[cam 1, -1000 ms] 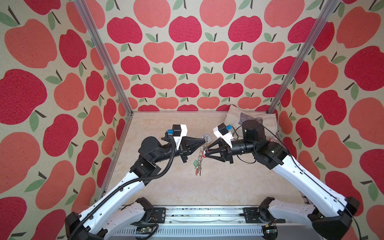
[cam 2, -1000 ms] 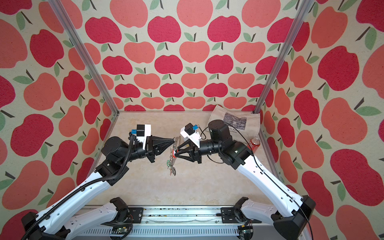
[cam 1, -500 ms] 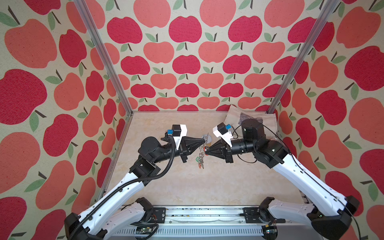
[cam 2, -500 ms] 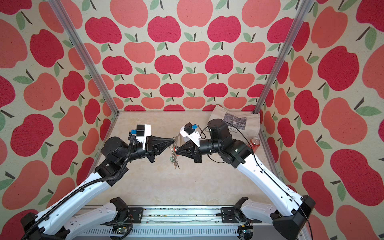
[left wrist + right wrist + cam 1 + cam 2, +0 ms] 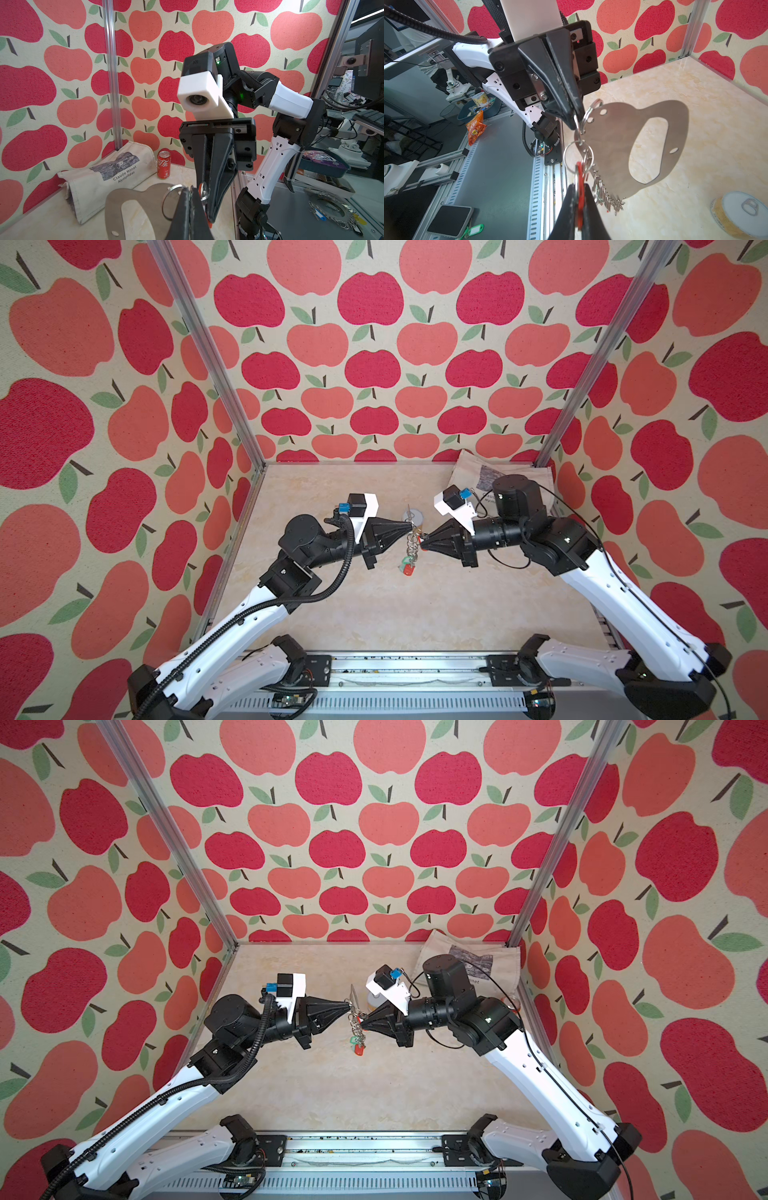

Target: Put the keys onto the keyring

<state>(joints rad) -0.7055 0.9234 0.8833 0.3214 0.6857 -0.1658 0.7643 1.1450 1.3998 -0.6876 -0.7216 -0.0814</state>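
The right fingers (image 5: pixel 568 214) are squeezed together on the red tag of a key (image 5: pixel 579 180), its wire ring up against the edge of the keyring (image 5: pixel 612 135). Facing them, the left fingers (image 5: pixel 181 218) are closed tight on that same edge, holding the grey plate upright in the air over the middle of the desk (image 5: pixel 374 605). A bunch of other keys (image 5: pixel 407 564) dangles from the plate's rings, green and red tags lowest, while a pull-tab tin (image 5: pixel 737 209) stands on the desk behind and a cloth bag (image 5: pixel 112 172) with a cola can (image 5: pixel 164 165) beside it lies in the far right corner.
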